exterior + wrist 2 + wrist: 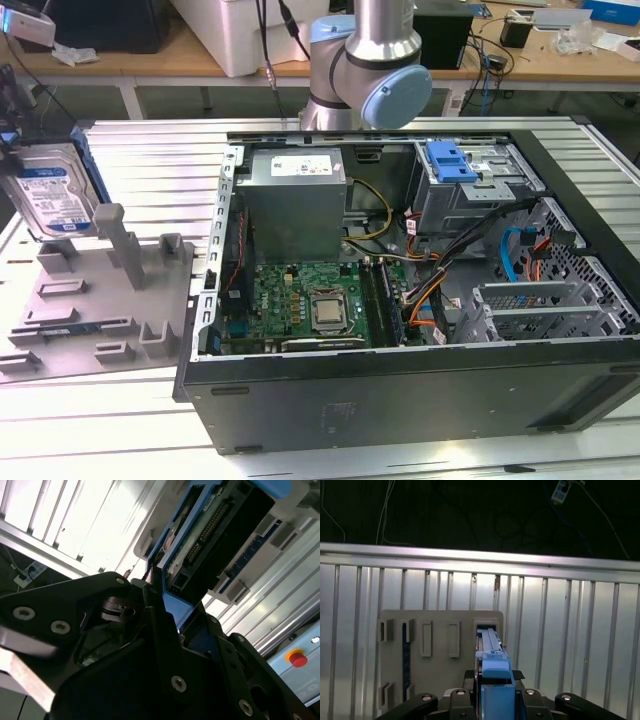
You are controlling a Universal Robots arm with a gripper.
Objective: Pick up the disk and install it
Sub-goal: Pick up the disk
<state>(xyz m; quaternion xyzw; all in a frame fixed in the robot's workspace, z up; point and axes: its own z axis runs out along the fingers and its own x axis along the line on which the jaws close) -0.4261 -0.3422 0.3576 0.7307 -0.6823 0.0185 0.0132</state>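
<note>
Silver metal hard disk (50, 195) w/ white-and-blue label, clipped in a blue plastic frame, stands upright at the exterior view's far left. It's over the corner of the grey moulded fixture plate (110, 300) on the ribbed aluminium bench (140, 150). Black pincer (496, 695) is clenched on the disk's blue frame in both wrist views, fingers (160, 640) tight either side. The disk's clear of its slot. Open black PC case (400, 400) sits well apart, toward the exterior view's right.
</note>
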